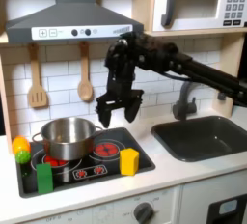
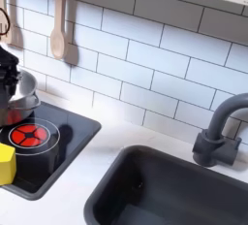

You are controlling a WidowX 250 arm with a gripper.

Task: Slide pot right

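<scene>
The black gripper [image 1: 121,106] is hung open just to the right of the shiny round steel pot [image 1: 65,137] (left burner); rim contact is needed next.

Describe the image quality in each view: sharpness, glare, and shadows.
In the first exterior view the whole frame is soft and low in detail; the pot shows bright reflections on its steel side, and the gripper reads as a dark, poorly detailed shape. In the second exterior view the tiles are unevenly lit, the sink basin is deeply shadowed, and the faucet looks slightly blurred.
</scene>
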